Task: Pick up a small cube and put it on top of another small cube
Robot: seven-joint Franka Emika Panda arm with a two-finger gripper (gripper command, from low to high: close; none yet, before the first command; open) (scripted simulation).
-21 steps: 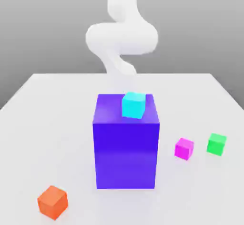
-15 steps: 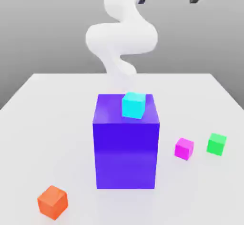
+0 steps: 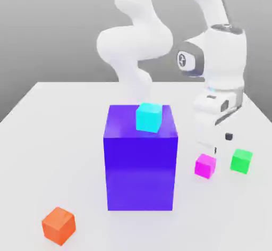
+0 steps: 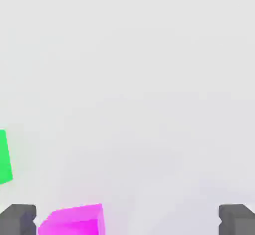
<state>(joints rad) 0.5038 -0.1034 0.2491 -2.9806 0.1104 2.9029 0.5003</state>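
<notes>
From the exterior view's left: one orange cube (image 3: 59, 226); one purple block (image 3: 141, 165) bearing one cyan cube (image 3: 149, 117); one magenta cube (image 3: 205, 166) on the worktop (image 3: 64, 154), one end effector (image 3: 221, 143) above, its two fingers wide apart; one green cube (image 3: 241, 161).

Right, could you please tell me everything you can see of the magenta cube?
The magenta cube is small, plain and smooth-looking, one even colour with differently shaded faces. It sits flat on the pale table, turned at an angle, between the purple block and the green cube, touching neither.
</notes>
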